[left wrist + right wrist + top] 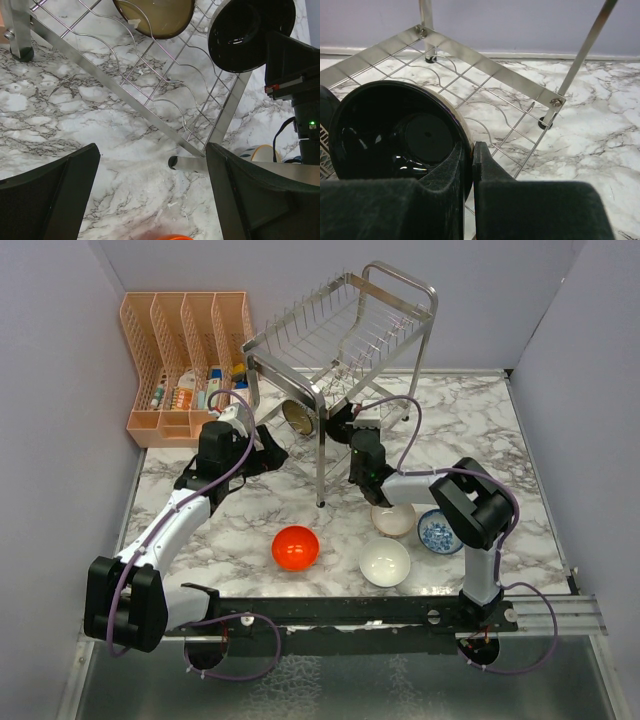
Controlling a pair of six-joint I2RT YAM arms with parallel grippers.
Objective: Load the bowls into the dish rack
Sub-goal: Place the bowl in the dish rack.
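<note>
No readable text or brand anywhere tbh. The bottles (190, 390) in the peach organiser (150, 340) have labels, but they're way too small to make out. There's a whitish fleck on the tan-inside bowl (297, 417), can't tell if it's a sticker.

Dish rack (345, 335) sits back-centre on the marble table (250, 510), turned at an angle. Its long side runs near-left to far-right, tines up, handle bar at the far right end. The tan-inside bowl is on the lower tier, up on its edge w/ the mouth facing near-left.

Right gripper (471, 155) is clamped on the rim of the dark bowl (385, 135), one finger each side. That bowl is also on edge, over the lower tier's wires at the near-right end, glossy black face toward the left arm. Can't tell if that face is the inside or the underside, or whether it touches the wires.

Left gripper (152, 150) is spread wide w/ nothing in it, well above the table, just beside the rack's near-left side.

The other 4 sit mouth-up on the table: red bowl (296, 547) front-centre, white bowl (385, 562) to its right. The beige-pink bowl (392, 520) and blue-pattern bowl (437, 531) sit side by side behind it, partly under the right arm.
</note>
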